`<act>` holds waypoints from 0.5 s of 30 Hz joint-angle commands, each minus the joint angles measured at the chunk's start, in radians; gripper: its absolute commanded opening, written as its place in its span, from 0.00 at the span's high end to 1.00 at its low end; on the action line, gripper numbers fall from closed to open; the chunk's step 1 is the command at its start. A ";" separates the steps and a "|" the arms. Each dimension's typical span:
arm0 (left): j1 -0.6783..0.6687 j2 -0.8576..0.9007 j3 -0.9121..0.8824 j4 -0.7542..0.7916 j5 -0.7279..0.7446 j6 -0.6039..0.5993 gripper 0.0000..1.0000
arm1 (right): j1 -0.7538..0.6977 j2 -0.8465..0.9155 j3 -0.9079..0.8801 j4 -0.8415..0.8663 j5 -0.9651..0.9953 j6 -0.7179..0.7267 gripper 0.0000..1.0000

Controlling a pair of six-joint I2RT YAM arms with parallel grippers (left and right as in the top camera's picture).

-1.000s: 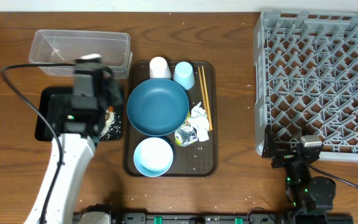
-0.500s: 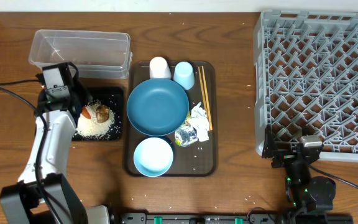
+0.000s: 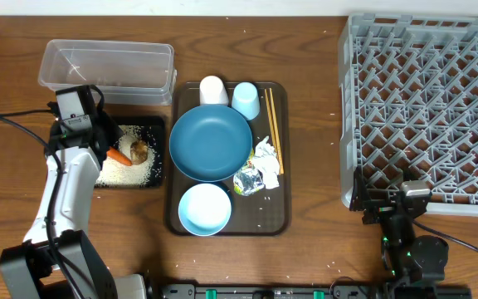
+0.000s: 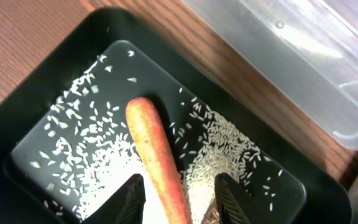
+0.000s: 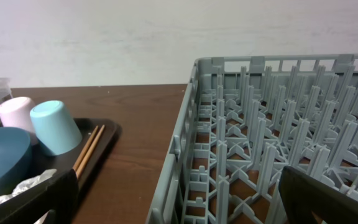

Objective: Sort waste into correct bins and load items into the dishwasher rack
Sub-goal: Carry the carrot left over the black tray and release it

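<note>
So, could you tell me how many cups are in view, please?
2. The white cup and the light blue cup sit together at the far end of the brown serving tray, behind the dark blue plate. None looks hidden.

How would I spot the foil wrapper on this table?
Find the brown tray mid-table. Right of its dark blue plate lies crumpled white tissue; the wrapper sits beside it, nearer the robot, shiny green-yellow against the matte white.
</note>
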 commanded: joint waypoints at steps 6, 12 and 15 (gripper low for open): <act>0.003 -0.056 -0.002 -0.010 0.169 -0.006 0.62 | -0.010 0.001 -0.002 -0.003 0.003 -0.006 0.01; 0.003 -0.175 -0.002 -0.049 0.460 -0.006 0.61 | -0.010 0.001 -0.002 -0.003 0.003 -0.006 0.01; -0.008 -0.217 -0.002 -0.056 0.679 -0.006 0.19 | -0.010 0.001 -0.002 -0.003 0.003 -0.006 0.01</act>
